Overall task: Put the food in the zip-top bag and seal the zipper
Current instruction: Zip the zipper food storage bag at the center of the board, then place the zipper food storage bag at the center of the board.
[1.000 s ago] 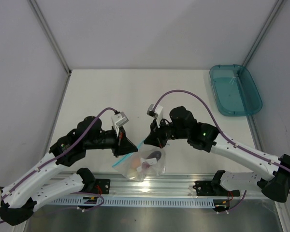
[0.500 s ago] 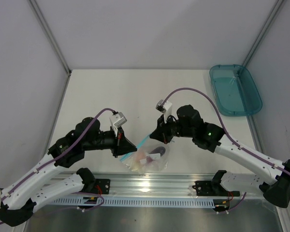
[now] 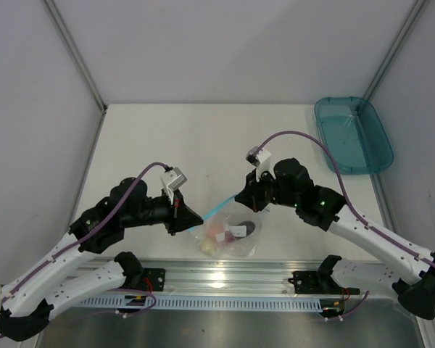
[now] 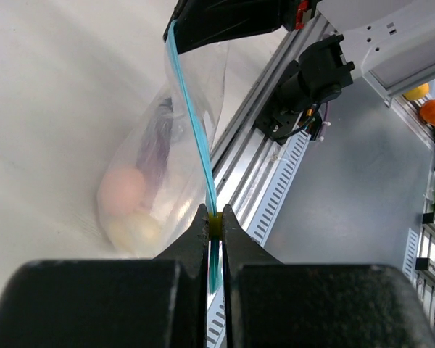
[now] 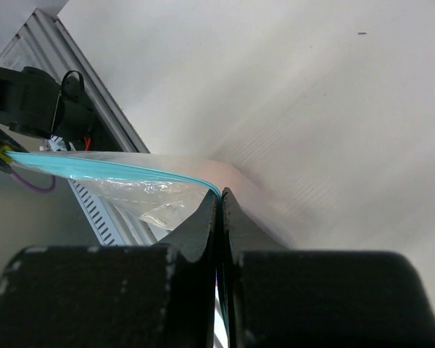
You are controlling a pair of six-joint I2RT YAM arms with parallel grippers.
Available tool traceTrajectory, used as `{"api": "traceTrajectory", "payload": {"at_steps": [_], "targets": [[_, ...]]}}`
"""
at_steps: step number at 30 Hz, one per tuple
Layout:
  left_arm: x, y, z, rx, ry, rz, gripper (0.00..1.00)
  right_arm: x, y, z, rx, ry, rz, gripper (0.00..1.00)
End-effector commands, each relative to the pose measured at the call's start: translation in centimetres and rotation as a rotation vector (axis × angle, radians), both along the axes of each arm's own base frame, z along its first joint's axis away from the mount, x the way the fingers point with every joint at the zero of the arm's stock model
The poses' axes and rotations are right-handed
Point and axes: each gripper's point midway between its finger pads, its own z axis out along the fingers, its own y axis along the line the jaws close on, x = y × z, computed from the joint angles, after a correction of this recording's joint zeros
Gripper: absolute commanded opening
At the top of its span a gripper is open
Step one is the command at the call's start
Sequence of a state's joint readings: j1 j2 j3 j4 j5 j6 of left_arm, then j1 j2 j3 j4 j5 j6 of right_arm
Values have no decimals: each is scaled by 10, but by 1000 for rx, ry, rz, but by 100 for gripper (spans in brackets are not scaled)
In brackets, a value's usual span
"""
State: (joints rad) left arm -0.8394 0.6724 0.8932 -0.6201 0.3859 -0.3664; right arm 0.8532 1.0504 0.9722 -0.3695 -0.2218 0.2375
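The clear zip-top bag [image 3: 228, 235] hangs between my two grippers near the table's front edge. Its teal-blue zipper [image 3: 217, 212] is stretched taut between them. The food shows inside: a dark purple piece [image 3: 250, 228], a peach-pink piece [image 4: 123, 190] and a pale cream piece [image 4: 134, 230]. My left gripper [image 3: 191, 222] is shut on the zipper's left end [image 4: 213, 225]. My right gripper [image 3: 241, 199] is shut on the zipper's right end [image 5: 219, 194]. In the left wrist view the zipper [image 4: 188, 123] runs straight to the right gripper [image 4: 172, 30].
A teal plastic tray [image 3: 352, 134] lies at the back right of the white table [image 3: 203, 145]. An aluminium rail [image 3: 225, 279] with the arm mounts runs along the near edge, just below the bag.
My right gripper has pulled the zipper to the right, through my left gripper. The teal strip is longer and tauter. The bag has shifted slightly right.
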Motion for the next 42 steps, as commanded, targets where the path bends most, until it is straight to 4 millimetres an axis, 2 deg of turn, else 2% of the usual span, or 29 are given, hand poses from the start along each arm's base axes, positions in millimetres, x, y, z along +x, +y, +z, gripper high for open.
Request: {"api": "traceTrajectory", "payload": {"at_steps": [1, 5, 9, 14, 15, 17, 18, 20, 22, 23, 25, 26, 28, 29, 30, 31, 32, 33, 34, 35, 36, 37, 38, 39, 40, 41, 42], "targets": [[-11, 7, -2, 2, 35, -4, 0, 25, -28, -7, -62, -29, -168, 0], [-2, 15, -6, 24, 21, 70, 1, 24, -35, -7, -71, -29, -190, 0], [-2, 17, -4, 12, 10, 83, 1, 22, -35, -7, -66, -16, -194, 0], [-3, 11, -6, 6, 12, 49, 2, 14, -20, -6, -50, -9, -137, 0], [-2, 11, -6, 8, 13, 54, 12, 14, -17, -8, -58, -4, -132, 0], [1, 11, -7, 10, 5, 67, 24, 15, -11, -8, -58, -5, -124, 0], [7, 14, -6, 13, -11, 101, 40, 16, -9, -9, -56, -2, -121, 0], [15, 23, -4, 22, -31, 173, 66, 20, -4, -9, -54, 1, -114, 0], [30, 40, 2, 22, -80, 303, 99, 28, -1, -13, -66, 9, -119, 0], [32, 48, 7, 23, -97, 341, 99, 30, 0, -13, -69, 10, -118, 0], [41, 64, 16, 24, -142, 430, 99, 42, 2, -5, -53, -3, -136, 0], [42, 69, 17, 25, -152, 447, 100, 49, 4, -9, -63, 5, -141, 0], [43, 75, 24, 10, -180, 471, 100, 67, 4, 1, -49, -5, -170, 0], [44, 77, 24, 11, -186, 482, 99, 77, 6, -9, -72, 15, -181, 0], [45, 78, 20, 18, -185, 488, 100, 86, 6, -10, -76, 17, -192, 0], [45, 79, 20, 17, -186, 491, 99, 97, 8, -3, -66, 3, -206, 0], [44, 79, 19, 15, -186, 488, 99, 114, 5, -16, -94, 29, -237, 0], [44, 78, 16, 19, -184, 483, 99, 125, 3, -19, -104, 27, -251, 0], [44, 77, 12, 24, -178, 478, 99, 138, 6, -10, -86, 5, -260, 0], [43, 76, 8, 27, -170, 475, 100, 153, 1, -13, -88, 4, -282, 0], [41, 74, 7, 20, -163, 462, 99, 167, 2, -30, -114, 30, -292, 0], [40, 71, 6, 8, -158, 453, 100, 177, 2, -35, -117, 37, -296, 0], [39, 69, 2, 2, -150, 444, 100, 200, -5, -28, -107, 20, -333, 0], [35, 68, 5, -25, -146, 428, 100, 215, -6, -53, -146, 59, -349, 0], [34, 65, 2, -36, -143, 421, 99, 228, -9, -58, -152, 63, -367, 0], [32, 66, 5, -56, -147, 416, 99, 249, -15, -52, -138, 47, -400, 0], [30, 64, 6, -70, -145, 406, 99, 260, -17, -59, -139, 47, -409, 0]]}}
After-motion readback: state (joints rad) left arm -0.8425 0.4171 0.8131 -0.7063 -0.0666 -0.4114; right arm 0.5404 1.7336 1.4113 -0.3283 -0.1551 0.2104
